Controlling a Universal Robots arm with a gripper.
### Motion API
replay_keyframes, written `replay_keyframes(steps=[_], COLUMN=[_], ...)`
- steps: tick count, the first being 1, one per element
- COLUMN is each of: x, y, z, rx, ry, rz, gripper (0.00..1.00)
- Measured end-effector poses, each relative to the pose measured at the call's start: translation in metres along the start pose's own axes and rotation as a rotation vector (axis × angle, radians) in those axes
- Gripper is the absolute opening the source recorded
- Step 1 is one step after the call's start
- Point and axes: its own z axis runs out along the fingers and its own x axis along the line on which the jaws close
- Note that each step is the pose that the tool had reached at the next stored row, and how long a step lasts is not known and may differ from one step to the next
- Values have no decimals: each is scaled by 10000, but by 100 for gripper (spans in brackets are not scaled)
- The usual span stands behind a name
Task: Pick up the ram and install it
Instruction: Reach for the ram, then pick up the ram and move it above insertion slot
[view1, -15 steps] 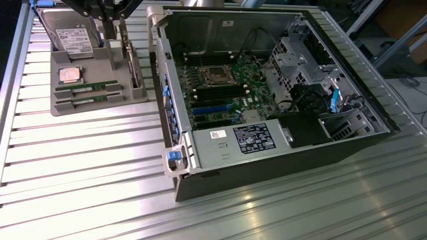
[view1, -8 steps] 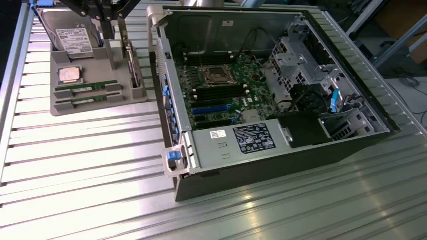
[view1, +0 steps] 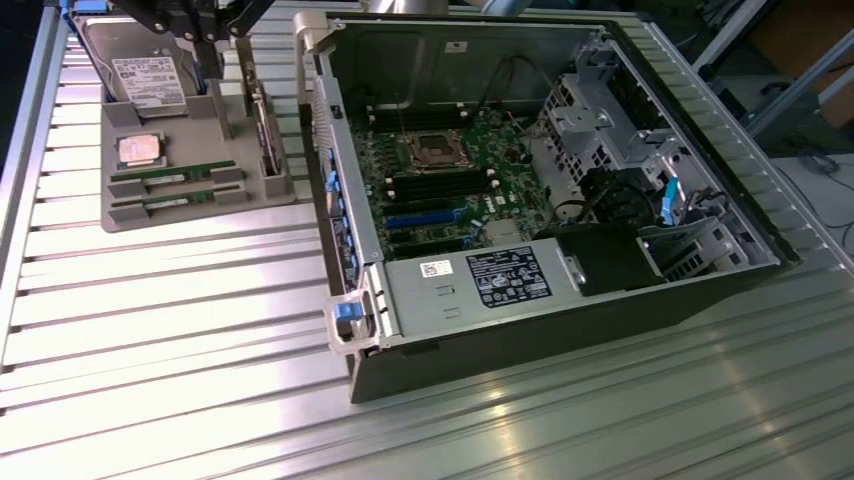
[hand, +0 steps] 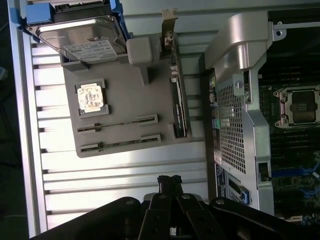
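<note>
Your ram is in the grey tray (view1: 200, 215), not yet in the computer. Two matching green sticks stand on edge there, side by side in their own holders: the inner ram stick (view1: 174, 172), just beside the silver processor chip (view1: 139, 148), and the outer ram stick (view1: 167, 200) along the tray's edge. You can see the same pair from the wrist view, inner ram stick (hand: 117, 124) and outer ram stick (hand: 120, 142). Neither one is lifted or tilted.

Around them on the tray sit a hard drive (view1: 144, 75) at the far end and an expansion card (view1: 267, 130) standing on edge on the side toward the computer case (view1: 534, 330). The case is open, and the long dark memory slots (view1: 434, 185) on the board beside the processor socket look empty to me.

Your gripper (view1: 203, 38) hangs high off the ram-stick end of the tray, well apart from both sticks. In the wrist view the gripper (hand: 170, 184) has its fingers pressed together with nothing between them.

So, as I judge it, nothing of the job is done: the pick-up, the carry to the case and the seating in a slot are all left.
</note>
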Motion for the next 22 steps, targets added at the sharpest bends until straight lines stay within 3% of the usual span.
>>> replay_keyframes(steps=[8, 14, 22], x=[9, 9, 9], y=[-1, -1, -1], z=[0, 0, 0], rx=[0, -16, -48], ry=[0, 28, 86], rz=[-1, -633, -1941], gripper=[10, 10, 10])
